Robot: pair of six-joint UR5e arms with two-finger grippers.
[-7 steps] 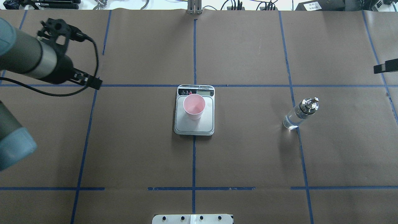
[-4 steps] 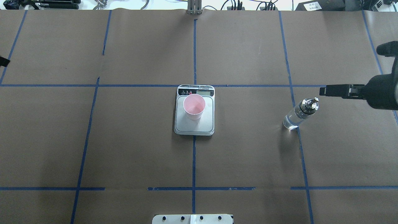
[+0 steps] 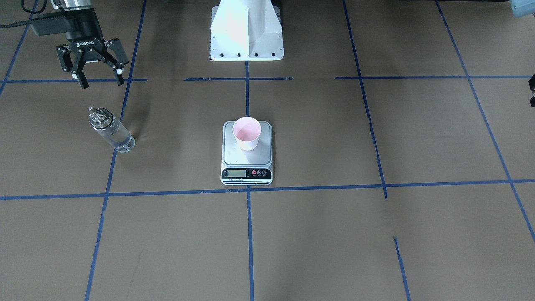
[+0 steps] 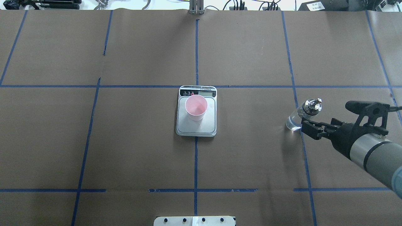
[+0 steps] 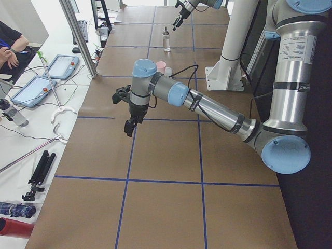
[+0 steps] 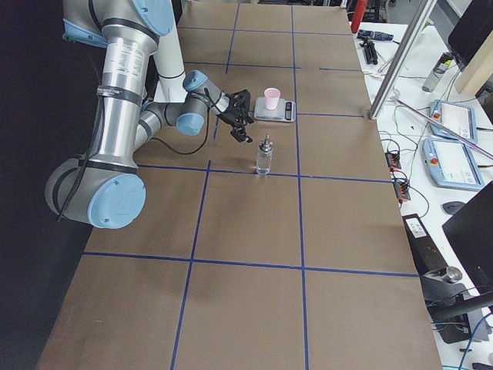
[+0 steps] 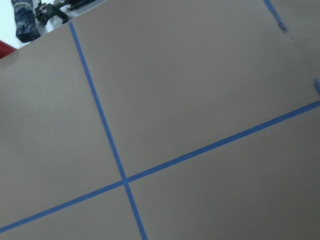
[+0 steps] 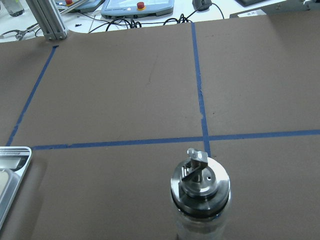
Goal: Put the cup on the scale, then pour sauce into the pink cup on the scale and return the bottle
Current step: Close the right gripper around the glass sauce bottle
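The pink cup stands upright on the scale at the table's middle. The bottle stands upright to the robot's right, with clear sauce in it. My right gripper hangs open on the robot's side of the bottle, close to it but not touching, nothing between its fingers. The left gripper shows only in the exterior left view and, in part, at the edge of the front view, far off to the robot's left; I cannot tell its state.
The white robot base stands at the near table edge. Blue tape lines cross the brown paper. Teach pendants and cables lie beyond the far edge. A person's arm rests at the operators' side.
The left arm has drawn back out of the overhead view to the left. The right arm has come in from the right and moved its gripper down beside the bottle.
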